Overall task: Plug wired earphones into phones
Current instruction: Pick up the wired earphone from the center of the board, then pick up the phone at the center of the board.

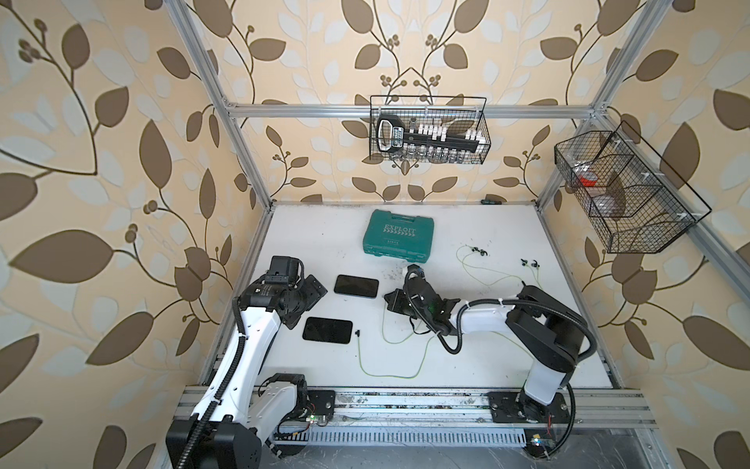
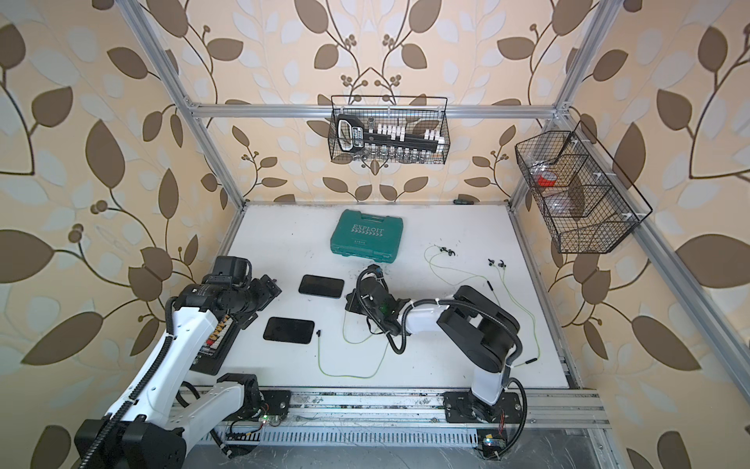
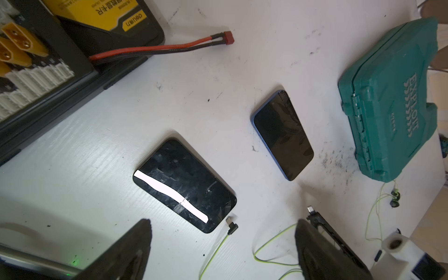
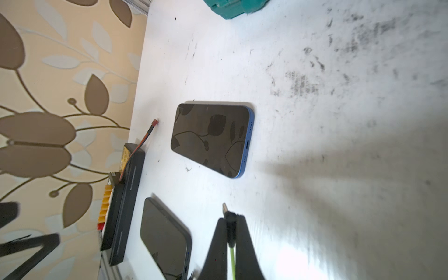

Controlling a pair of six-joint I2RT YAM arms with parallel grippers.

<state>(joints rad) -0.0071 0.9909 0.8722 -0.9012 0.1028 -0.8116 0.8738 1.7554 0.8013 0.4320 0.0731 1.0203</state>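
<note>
Plug (image 4: 230,225) of one yellow-green earphone cable (image 4: 232,257) pinched between closed right fingers (image 4: 247,247), aimed toward port (image 4: 247,144) of blue-edged phone (image 4: 211,138), short of it. Left fingers (image 3: 126,254) spread wide, empty, above counter (image 3: 218,72). Second plug (image 3: 232,226) on counter just beside corner of other phone (image 3: 184,184), not inserted. Both flat, screens up.

Both top views are bright and evenly lit, with only faint shadows on the tabletop (image 1: 487,219), and the wide-angle lens splays the frame posts (image 1: 245,154) outward toward the corners. In the left wrist view a white glare strip crosses the scratched phone (image 3: 184,169) beside the blue-edged phone (image 3: 283,135), and the left end effector (image 3: 223,225) is out of focus. In the right wrist view the blue-edged phone mirrors the leaf wallpaper (image 4: 48,121), with soft shadows, blur and a blown-out patch on the tabletop past its port end.
</note>
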